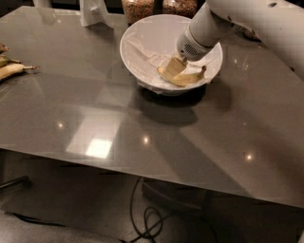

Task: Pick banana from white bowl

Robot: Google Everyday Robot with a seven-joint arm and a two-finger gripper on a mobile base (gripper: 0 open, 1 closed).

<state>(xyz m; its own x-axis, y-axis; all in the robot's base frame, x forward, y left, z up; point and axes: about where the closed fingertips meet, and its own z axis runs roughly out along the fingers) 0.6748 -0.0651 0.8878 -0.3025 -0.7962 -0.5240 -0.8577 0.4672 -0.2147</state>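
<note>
The white bowl (pixel 142 40) stands on the grey table toward the back, lined with crumpled white paper. The small yellow banana (pixel 190 78) lies in the bowl's near right part, its dark stem tip pointing right. My gripper (pixel 175 67) reaches down into the bowl from the upper right on the white arm (pixel 213 23). Its tan tip is down on the left half of the banana and hides part of it.
A bunch of darker bananas (pixel 10 69) lies at the table's left edge. Glass jars of grains (pixel 137 7) and a white stand (pixel 95 12) are behind the bowl. The table's front edge (pixel 142 172) runs across the lower view, with cables on the floor below.
</note>
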